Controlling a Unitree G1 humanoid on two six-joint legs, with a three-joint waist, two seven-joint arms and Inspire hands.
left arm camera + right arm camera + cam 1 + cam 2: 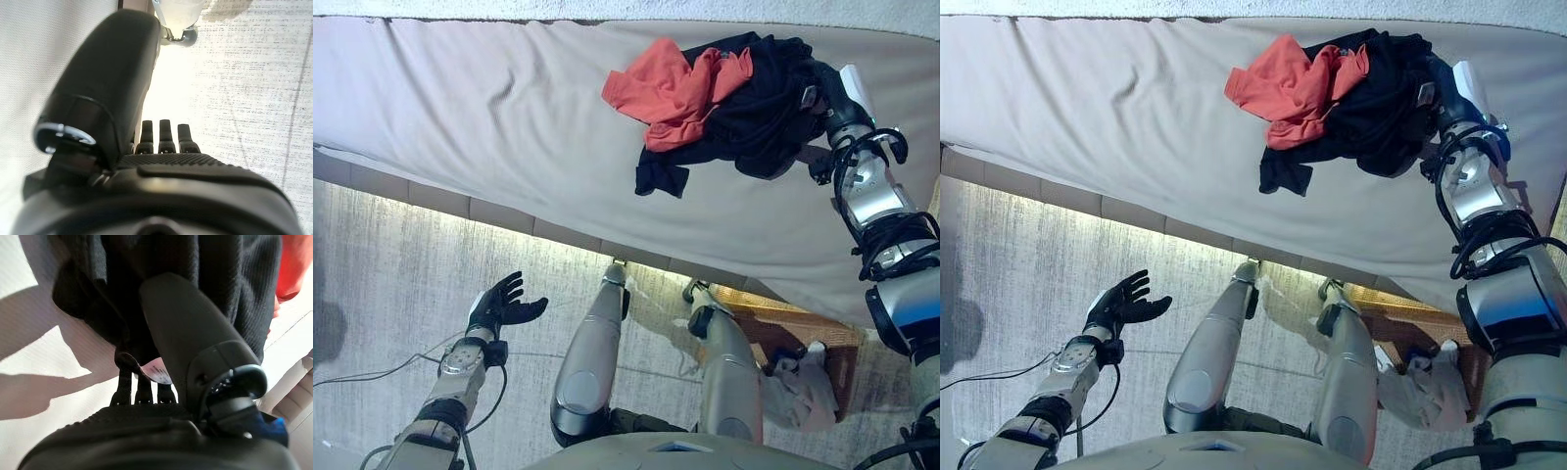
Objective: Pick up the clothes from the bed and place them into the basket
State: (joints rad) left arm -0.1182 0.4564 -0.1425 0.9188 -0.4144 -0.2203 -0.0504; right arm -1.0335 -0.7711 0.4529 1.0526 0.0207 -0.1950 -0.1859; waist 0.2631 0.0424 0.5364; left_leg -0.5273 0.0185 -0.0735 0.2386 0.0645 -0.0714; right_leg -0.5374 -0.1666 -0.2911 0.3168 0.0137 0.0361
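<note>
The black clothes (759, 103) and orange shirt (674, 90) lie on the bed (489, 108) at 1 o'clock. They look soft, light and floppy. The right robot hand (161, 382) curls into the black cloth. The left robot hand (499, 304) hangs open at 8 o'clock.

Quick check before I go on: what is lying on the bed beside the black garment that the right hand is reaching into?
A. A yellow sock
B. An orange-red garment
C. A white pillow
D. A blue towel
B: an orange-red garment lies crumpled on the bed, touching the black garment on the side away from the right hand, whose fingers are against the black cloth.
</note>
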